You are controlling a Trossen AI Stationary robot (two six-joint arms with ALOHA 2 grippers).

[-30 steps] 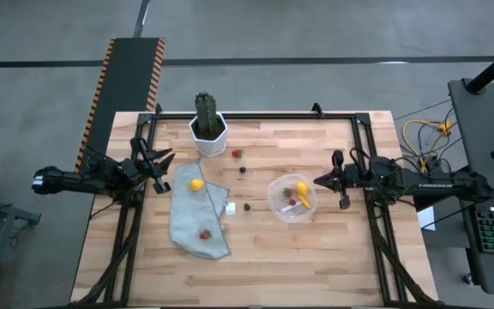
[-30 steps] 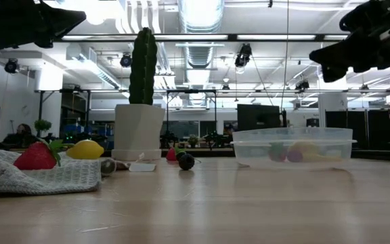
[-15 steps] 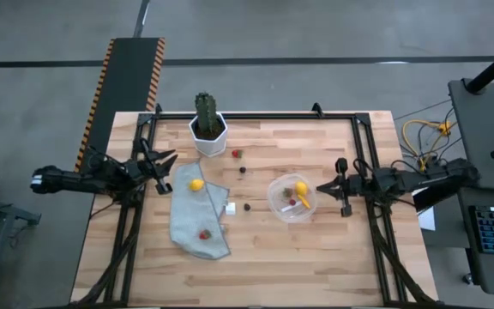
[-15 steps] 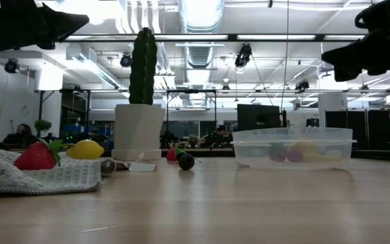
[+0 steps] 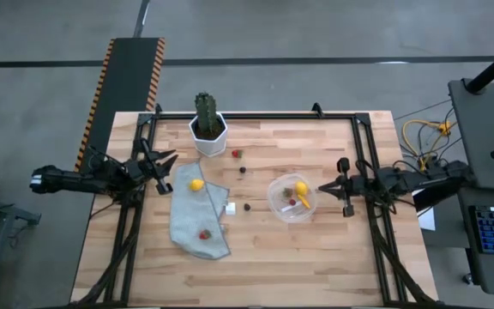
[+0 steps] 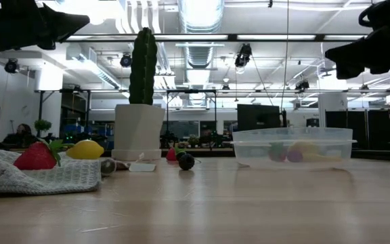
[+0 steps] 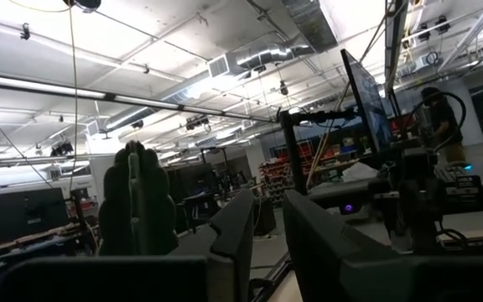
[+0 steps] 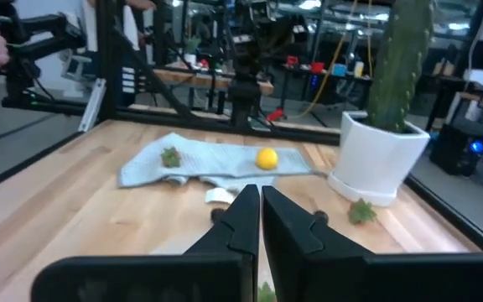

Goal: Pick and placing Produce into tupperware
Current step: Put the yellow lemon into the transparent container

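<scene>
Wood table [image 5: 316, 249]: grey cloth [image 5: 194, 219], cactus pot [image 5: 208, 135], tupperware [image 5: 292, 197], berries [image 5: 242, 169]

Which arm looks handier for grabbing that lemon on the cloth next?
Probably left. The left gripper sits beside the cloth with the lemon; the right gripper is beyond the tub.

We see bare tabletop [image 5: 264, 257] along the near side; the tall cactus [image 5: 206, 112], grey cloth [image 5: 194, 219] and tupperware [image 5: 292, 198] leave the middle mostly open.
</scene>
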